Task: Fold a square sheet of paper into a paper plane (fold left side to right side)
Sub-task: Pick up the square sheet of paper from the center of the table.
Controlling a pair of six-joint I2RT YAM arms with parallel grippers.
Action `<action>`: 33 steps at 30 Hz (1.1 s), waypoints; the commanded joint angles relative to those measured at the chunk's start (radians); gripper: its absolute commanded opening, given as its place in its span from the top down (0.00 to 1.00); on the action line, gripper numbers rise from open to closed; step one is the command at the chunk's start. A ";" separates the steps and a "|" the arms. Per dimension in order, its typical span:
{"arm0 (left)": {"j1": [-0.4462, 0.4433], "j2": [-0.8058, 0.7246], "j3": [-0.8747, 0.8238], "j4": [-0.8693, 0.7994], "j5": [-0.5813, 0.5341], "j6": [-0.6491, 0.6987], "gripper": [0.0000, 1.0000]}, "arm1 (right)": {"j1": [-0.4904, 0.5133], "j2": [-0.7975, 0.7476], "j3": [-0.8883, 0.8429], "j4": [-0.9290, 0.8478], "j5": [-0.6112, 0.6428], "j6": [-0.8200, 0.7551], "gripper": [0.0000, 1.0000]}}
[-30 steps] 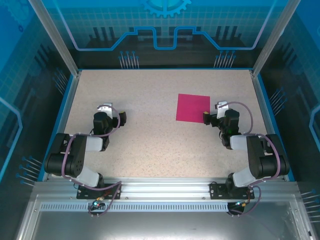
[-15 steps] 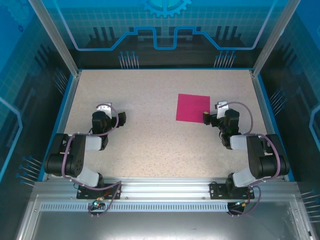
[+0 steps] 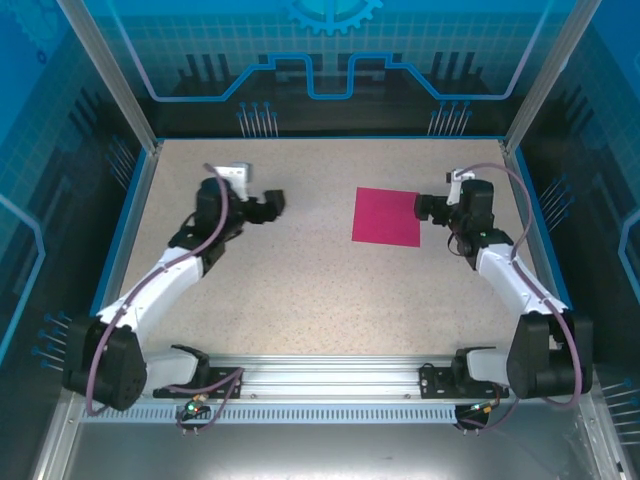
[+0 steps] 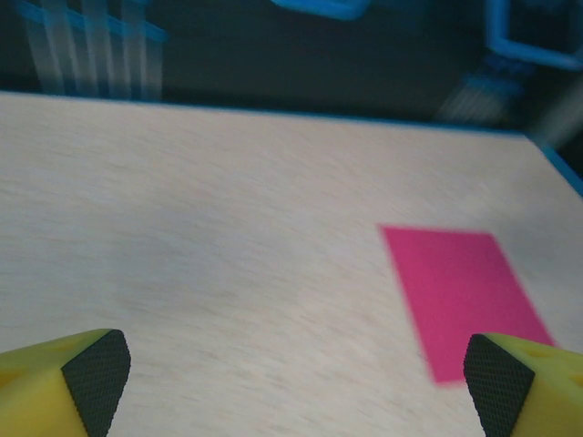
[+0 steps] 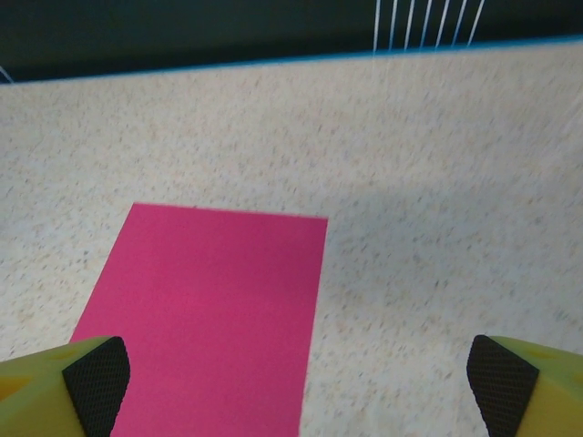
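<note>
1. The thin magenta-pink square sheet of paper [image 3: 386, 215] lies flat on the speckled beige tabletop [image 3: 300, 290], with no crease that I can see.
2. The right gripper [image 3: 422, 208] has its yellow fingers spread wide and holds nothing. The sheet lies just ahead of them, in front of the left-hand black pad [image 5: 96, 382], with bare table ahead of the other.
3. The left gripper [image 3: 272, 205] is also wide apart and empty. In its blurred wrist view the sheet lies well ahead, off toward its right-hand finger [image 4: 519, 391].
4. This looks like the approach step, and the first fold has not begun.
5. Next, the left fingers probably need to catch the sheet's left edge, which is tricky on flat paper. The right fingers would pin the far side. The lifted edge must then land squarely on the right edge before creasing.
</note>
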 commanded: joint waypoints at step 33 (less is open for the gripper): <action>-0.335 0.993 0.750 -0.232 0.348 -0.371 0.02 | 0.101 0.880 0.798 -0.679 -0.042 0.161 0.01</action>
